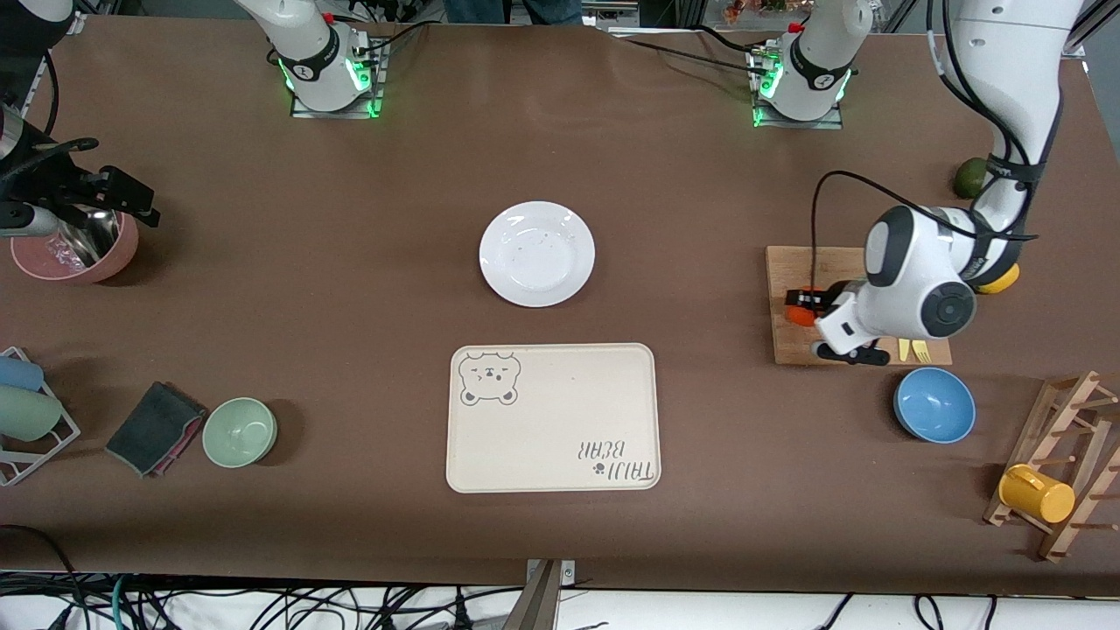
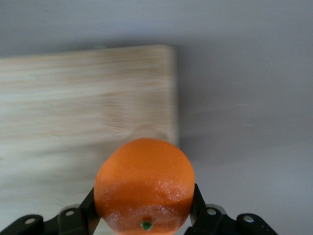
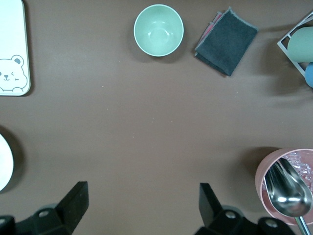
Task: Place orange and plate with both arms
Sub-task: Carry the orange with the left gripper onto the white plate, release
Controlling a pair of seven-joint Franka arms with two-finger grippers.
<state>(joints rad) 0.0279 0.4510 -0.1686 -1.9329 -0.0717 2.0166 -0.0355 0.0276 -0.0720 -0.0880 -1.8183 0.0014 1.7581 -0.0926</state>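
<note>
The orange (image 1: pixel 797 314) is between the fingers of my left gripper (image 1: pixel 801 306), at the edge of the wooden cutting board (image 1: pixel 792 267) that faces the plate. In the left wrist view the orange (image 2: pixel 144 183) fills the gap between the black fingers (image 2: pixel 87 208) of the left gripper (image 2: pixel 143 199), over the board's edge (image 2: pixel 73 107). The white plate (image 1: pixel 536 254) lies bare at mid-table, with its rim in the right wrist view (image 3: pixel 4 166). My right gripper (image 1: pixel 140 203) is open and empty over the table beside a pink bowl (image 1: pixel 122 249), and it shows open in its own view (image 3: pixel 143 196).
A cream bear tray (image 1: pixel 553 417) lies nearer the front camera than the plate. A blue bowl (image 1: pixel 934 404), a mug rack with a yellow mug (image 1: pixel 1037 494) and a green fruit (image 1: pixel 969 178) are at the left arm's end. A green bowl (image 1: pixel 239 431) and a dark cloth (image 1: pixel 153 429) are at the right arm's end.
</note>
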